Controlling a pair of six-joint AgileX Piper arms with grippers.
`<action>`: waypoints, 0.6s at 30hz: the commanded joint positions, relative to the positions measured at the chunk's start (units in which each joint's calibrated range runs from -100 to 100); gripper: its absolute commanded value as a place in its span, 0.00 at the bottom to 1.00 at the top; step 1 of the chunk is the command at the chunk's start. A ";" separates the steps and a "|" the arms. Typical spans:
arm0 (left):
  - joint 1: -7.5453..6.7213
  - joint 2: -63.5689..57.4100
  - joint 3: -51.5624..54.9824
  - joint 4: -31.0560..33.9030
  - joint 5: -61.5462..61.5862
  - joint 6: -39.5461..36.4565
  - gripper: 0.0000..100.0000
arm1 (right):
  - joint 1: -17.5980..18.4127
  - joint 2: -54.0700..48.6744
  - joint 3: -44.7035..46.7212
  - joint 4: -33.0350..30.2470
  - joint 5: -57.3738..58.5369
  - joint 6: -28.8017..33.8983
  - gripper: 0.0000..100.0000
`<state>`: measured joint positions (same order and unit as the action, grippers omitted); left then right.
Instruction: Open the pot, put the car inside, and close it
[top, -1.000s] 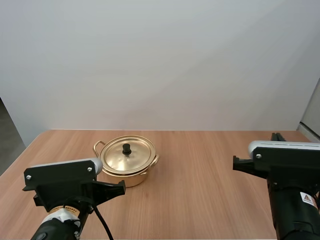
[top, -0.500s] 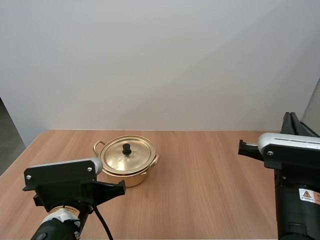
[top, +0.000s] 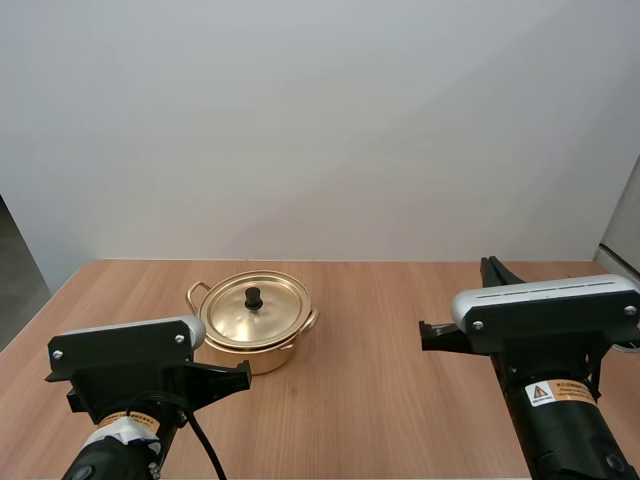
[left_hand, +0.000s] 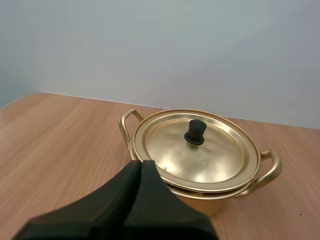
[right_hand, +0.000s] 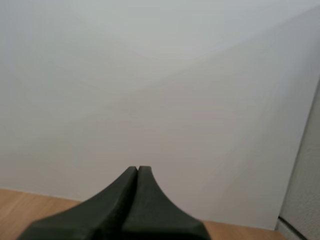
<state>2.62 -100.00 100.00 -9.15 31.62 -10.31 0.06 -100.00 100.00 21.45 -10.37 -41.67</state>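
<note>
The golden pot (top: 262, 357) stands upright on the table (top: 390, 410), with its lid (top: 256, 312) on and the knob (top: 253, 297) up. Its two handles lie on a line from far left to near right. The left gripper (left_hand: 140, 163), fingers pressed together and empty, is just before the pot. The right gripper (right_hand: 137, 169), likewise closed, is well to the right of it.

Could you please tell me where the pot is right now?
In the high view the pot sits, lid on, left of the table's centre, just ahead of the shut left pincer.

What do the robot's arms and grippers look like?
The left arm and right arm are black, topped by silver-grey boxy caps with screws. The right one bears a yellow-triangle warning label. The left gripper and right gripper have black tapering fingers.
</note>
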 joint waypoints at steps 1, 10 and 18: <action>0.00 0.00 0.00 0.05 0.06 0.00 0.00 | -0.40 0.00 0.00 -23.04 37.71 30.24 0.00; 0.00 0.00 0.00 0.05 0.06 0.00 0.00 | -1.18 0.00 0.00 -16.89 41.59 25.29 0.00; 0.00 0.00 0.00 0.05 0.06 0.00 0.00 | -1.25 0.00 0.00 -17.11 41.59 25.29 0.00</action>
<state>2.62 -100.00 100.00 -9.15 31.62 -10.31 -1.20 -100.00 100.00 4.38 30.96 -16.77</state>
